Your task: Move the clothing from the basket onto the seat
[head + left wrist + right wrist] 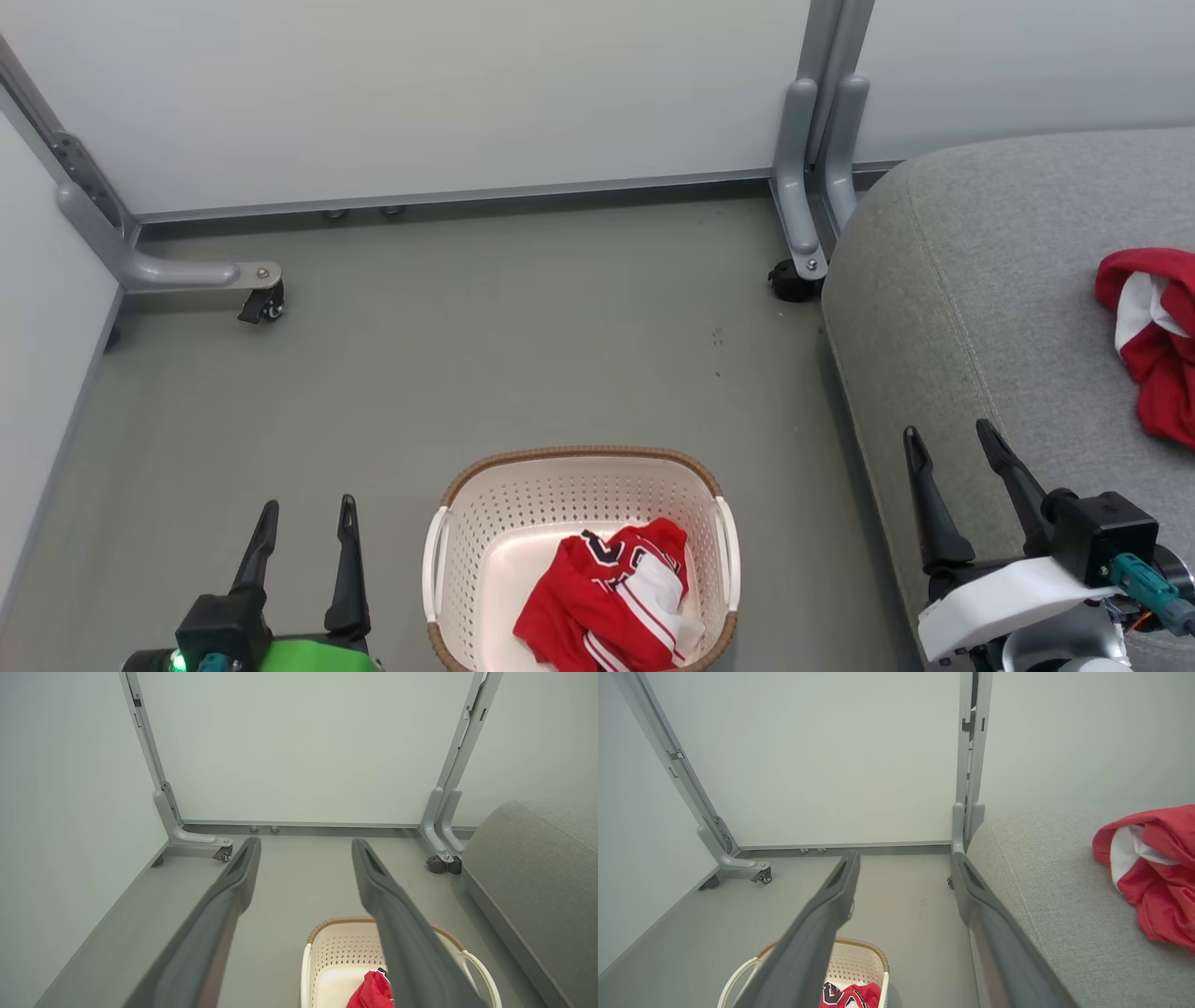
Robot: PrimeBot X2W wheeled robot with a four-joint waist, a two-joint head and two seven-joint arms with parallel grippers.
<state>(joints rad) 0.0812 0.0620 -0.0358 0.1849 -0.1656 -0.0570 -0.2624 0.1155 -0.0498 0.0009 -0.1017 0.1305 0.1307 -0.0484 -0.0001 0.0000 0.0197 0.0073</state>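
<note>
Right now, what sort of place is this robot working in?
Probably a mock living room in a lab: pale partition panels on grey wheeled feet enclose it, beside a grey sofa seat and a laundry basket.

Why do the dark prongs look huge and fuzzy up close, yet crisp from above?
Left wrist view: the left gripper sits close to a wide lens, softening toward the bottom edge. Right wrist view: same for the right gripper. Head view: even light, sharp basket.
</note>
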